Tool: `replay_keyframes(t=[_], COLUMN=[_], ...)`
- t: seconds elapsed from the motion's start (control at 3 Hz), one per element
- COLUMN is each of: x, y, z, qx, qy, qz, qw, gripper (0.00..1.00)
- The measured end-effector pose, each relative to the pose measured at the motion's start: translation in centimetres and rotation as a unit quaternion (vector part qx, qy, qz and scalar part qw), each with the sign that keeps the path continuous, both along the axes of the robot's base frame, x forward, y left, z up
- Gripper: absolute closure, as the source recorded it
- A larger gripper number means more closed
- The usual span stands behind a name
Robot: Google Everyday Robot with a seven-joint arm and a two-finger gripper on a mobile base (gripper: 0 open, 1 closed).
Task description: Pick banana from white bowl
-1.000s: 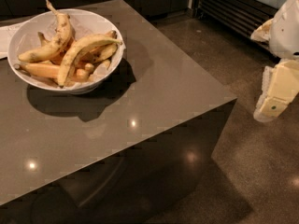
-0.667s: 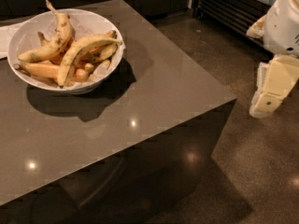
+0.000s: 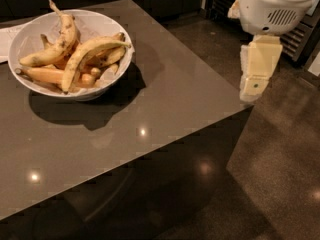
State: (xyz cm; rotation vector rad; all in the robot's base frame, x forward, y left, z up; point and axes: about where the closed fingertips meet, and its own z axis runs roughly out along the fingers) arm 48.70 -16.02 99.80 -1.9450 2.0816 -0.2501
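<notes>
The white bowl (image 3: 118,70) stands at the table's far left corner and holds several bananas. The banana (image 3: 88,52), long, arched and pale yellow with brownish streaks, lies on top and spans the bowl's middle to its right rim. A brown-speckled banana (image 3: 61,40) with a long thin stem lies behind it. Shorter orange-toned bananas (image 3: 49,75) lie beneath. My gripper (image 3: 251,90) hangs pointing down at the right, past the table's right edge, far from the bowl and holding nothing.
The grey-brown table (image 3: 165,109) has its right corner just below the gripper. A white paper (image 3: 6,40) lies at the left edge behind the bowl. A dark slatted cabinet (image 3: 300,39) stands behind the arm, above the polished floor (image 3: 280,174).
My gripper has moved left and up, closer to the table's right edge. The bowl and bananas have not moved.
</notes>
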Motion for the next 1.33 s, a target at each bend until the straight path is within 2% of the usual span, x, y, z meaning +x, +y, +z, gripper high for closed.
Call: replay_keyframes(t=[0.33, 0.67, 1.33], x=[0.1, 1.4, 4.0], y=[0.1, 2.0, 7.6], z=[0.1, 0.6, 2.4], qx=[0.001, -0.008, -0.018], qy=[-0.003, -0.023, -0.045], qz=[0.001, 0.035, 0.118], qw=[1.0, 0.9991, 0.9919], gripper=[0.0, 0.0, 0.0])
